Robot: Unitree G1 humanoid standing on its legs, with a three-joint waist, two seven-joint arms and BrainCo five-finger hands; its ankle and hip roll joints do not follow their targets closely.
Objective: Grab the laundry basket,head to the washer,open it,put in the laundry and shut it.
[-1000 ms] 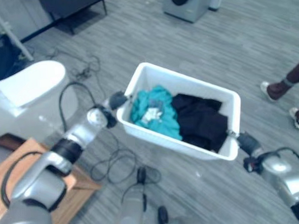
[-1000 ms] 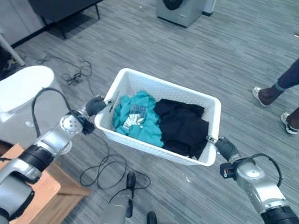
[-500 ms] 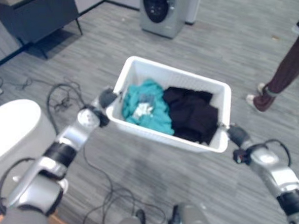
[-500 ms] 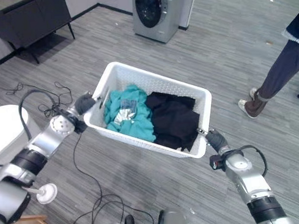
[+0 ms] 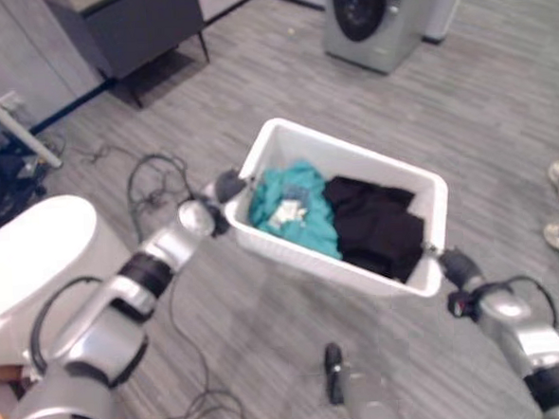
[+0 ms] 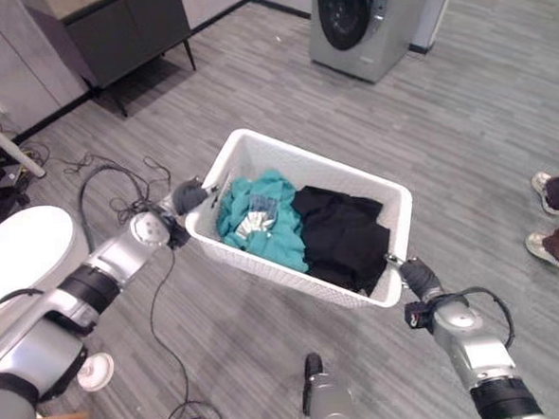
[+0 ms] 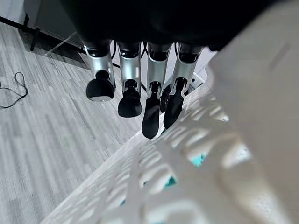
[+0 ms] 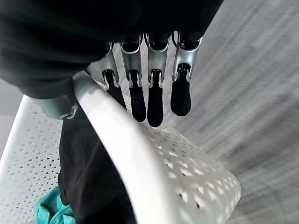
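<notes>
Left eye view looks down on grey plank floor (image 5: 270, 362), with a grey washer (image 5: 382, 18) standing at the far edge, its dark round door shut. A dark cabinet (image 5: 136, 28) stands further left, and a white rounded object (image 5: 35, 253) sits at the near left.

Between the two arms hangs the white laundry basket (image 6: 257, 154), lifted off the floor and well short of the washer. Inside it a black garment (image 6: 343, 239) fills the right half and a teal garment (image 6: 261, 225) the left half, the two touching in the middle.

A person's shoes (image 6: 551, 221) show at the right edge of the floor.

At the basket's left end, the left hand (image 7: 140, 88) has its fingers hooked over the perforated rim, holding that end. At the opposite corner, the right hand (image 8: 154, 88) grips the smooth rim likewise, fingers curled over it, just above the black garment.
</notes>
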